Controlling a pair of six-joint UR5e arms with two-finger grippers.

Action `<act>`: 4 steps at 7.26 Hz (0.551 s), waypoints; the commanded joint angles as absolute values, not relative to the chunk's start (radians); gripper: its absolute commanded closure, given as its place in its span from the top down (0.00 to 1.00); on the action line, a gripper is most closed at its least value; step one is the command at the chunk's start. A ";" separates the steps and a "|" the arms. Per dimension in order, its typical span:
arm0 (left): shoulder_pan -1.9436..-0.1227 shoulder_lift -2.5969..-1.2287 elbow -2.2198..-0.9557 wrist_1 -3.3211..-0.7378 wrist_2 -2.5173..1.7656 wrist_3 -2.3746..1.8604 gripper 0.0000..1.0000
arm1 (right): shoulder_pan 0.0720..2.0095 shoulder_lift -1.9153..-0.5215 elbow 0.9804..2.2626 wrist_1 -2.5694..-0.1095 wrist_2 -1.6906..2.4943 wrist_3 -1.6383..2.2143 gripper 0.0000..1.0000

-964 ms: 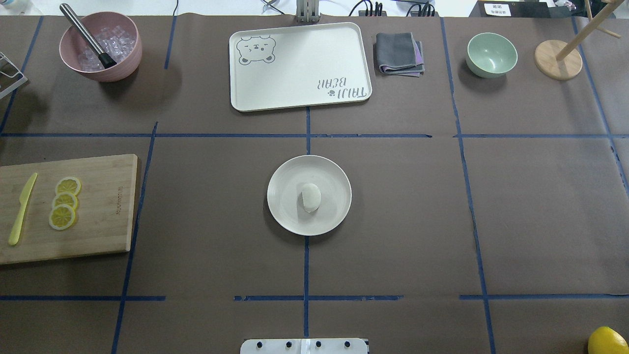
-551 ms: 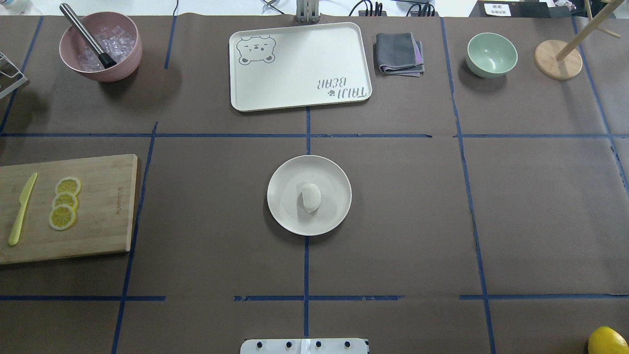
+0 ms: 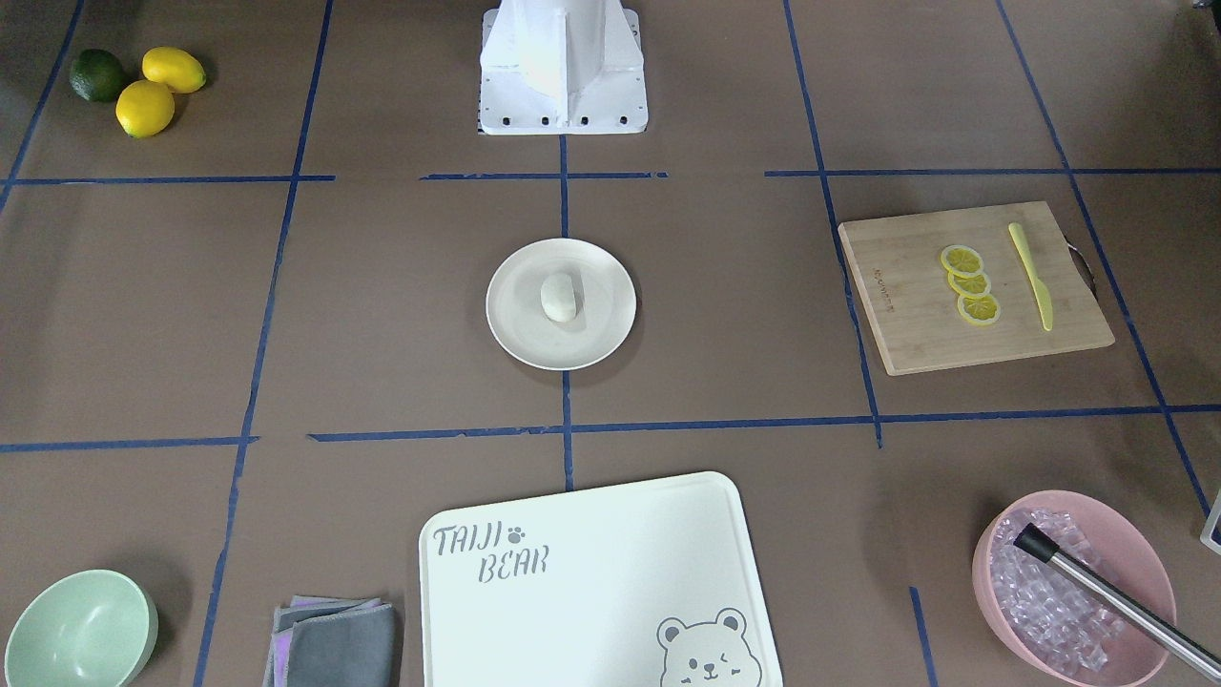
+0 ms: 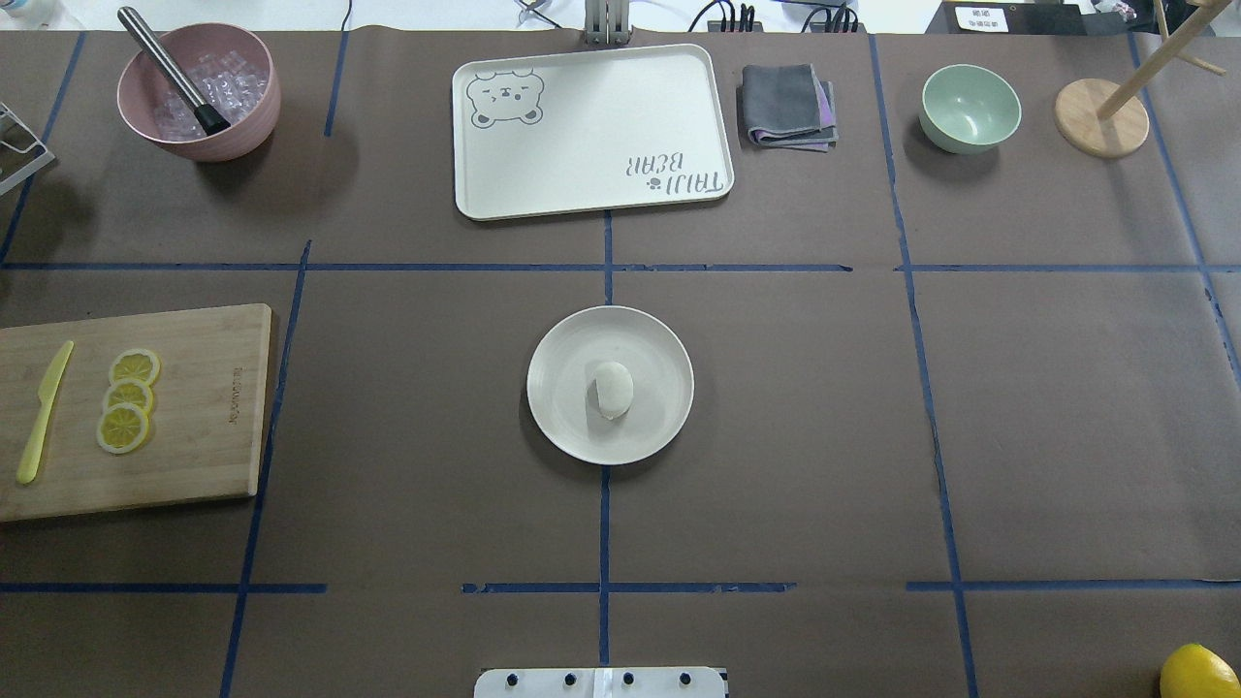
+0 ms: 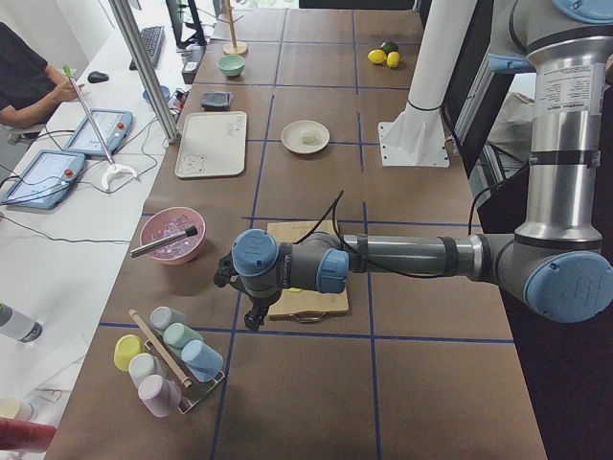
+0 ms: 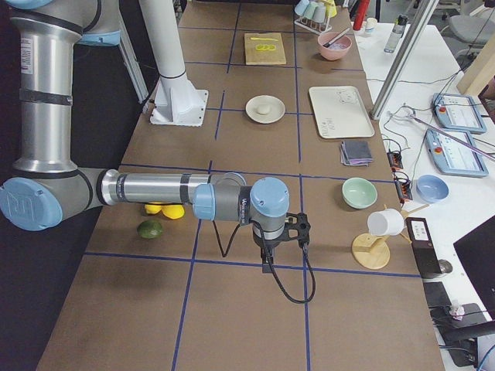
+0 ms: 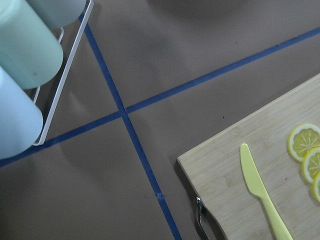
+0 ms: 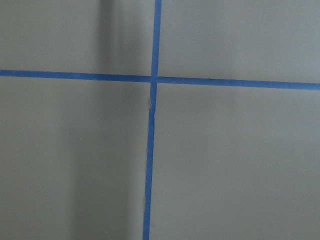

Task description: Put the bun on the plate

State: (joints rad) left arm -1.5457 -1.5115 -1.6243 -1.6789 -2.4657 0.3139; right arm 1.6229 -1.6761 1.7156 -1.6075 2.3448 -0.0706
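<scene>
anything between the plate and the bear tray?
No objects. In the overhead view, the stretch from the plate to the tray is bare brown table cover, crossed only by blue tape lines. The bun sits on the plate.

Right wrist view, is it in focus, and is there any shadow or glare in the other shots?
Right wrist view: tape cross sharp, with a soft dark shadow band down the left. Left wrist view: near cups look soft, yellow knife crisp. Front-facing view: white robot base washed out. Overhead view: pink bowl throws a soft shadow.
</scene>
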 commanded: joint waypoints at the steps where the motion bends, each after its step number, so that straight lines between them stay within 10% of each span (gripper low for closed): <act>1: -1.546 -1.456 -1.660 -1.695 -2.464 0.318 1.00 | 1.626 -1.684 1.717 -1.609 2.345 -0.072 1.00; 4: -1.546 -1.450 -1.649 -1.736 -2.464 0.318 1.00 | 1.624 -1.667 1.690 -1.608 2.336 -0.084 1.00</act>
